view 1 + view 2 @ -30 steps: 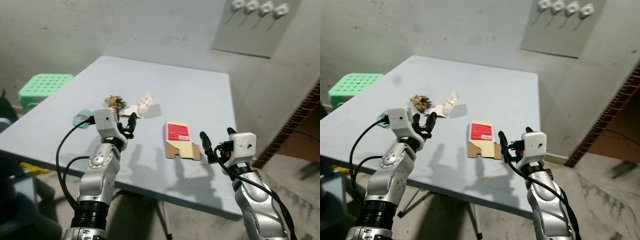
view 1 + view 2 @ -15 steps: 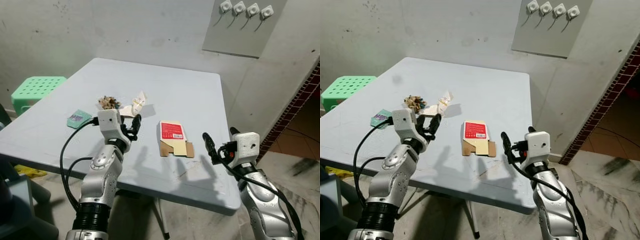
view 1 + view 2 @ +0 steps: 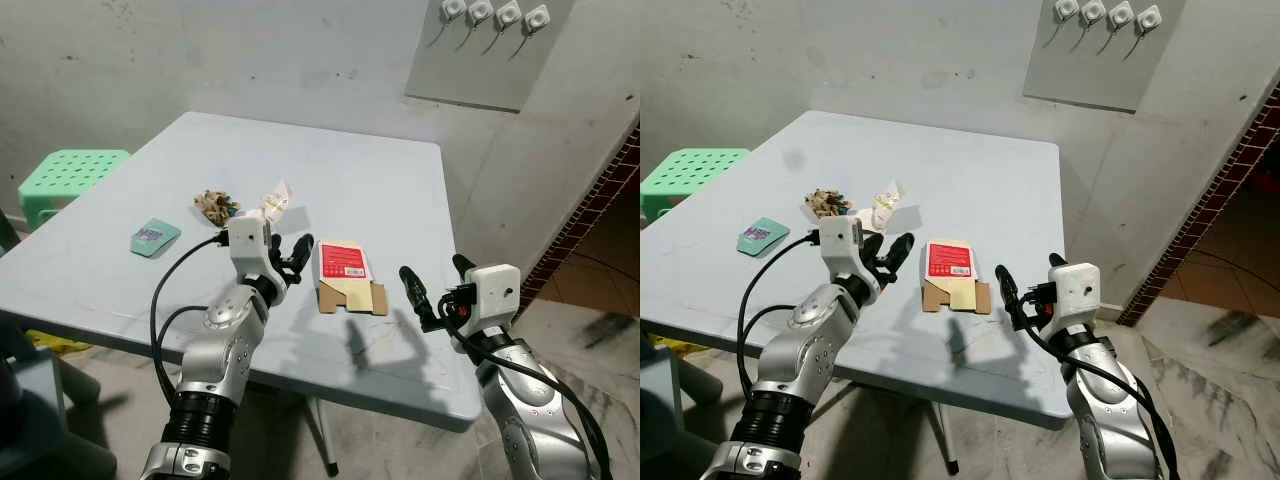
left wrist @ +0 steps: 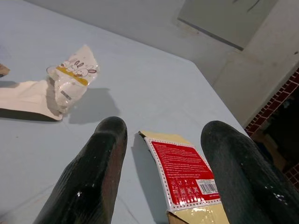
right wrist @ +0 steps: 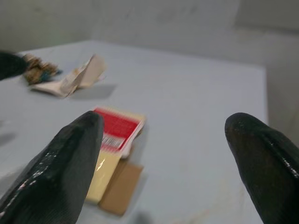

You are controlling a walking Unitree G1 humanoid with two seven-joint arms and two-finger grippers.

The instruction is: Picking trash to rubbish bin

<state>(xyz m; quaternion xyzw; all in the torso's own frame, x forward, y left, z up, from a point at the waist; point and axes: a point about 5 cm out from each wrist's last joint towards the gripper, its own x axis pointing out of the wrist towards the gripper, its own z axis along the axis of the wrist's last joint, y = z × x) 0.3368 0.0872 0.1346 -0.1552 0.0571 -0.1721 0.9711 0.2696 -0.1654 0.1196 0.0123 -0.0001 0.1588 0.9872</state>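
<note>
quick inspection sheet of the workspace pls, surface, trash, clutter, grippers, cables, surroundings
surface: pale blue table, scuffed near its front edge
job's things: flattened red carton; clear wrapper on white paper; brown scrap pile; teal packet
clutter: nothing seen
grippers: left gripper open, above the table beside the carton; right gripper open, at the table's right front edge
cables: black cable looping along the left arm
surroundings: green stool; wall sockets

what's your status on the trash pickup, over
Left gripper open, beside red carton. Right gripper open, empty, near table edge. Wrapper and scraps untouched on the table. Path clear.
</note>
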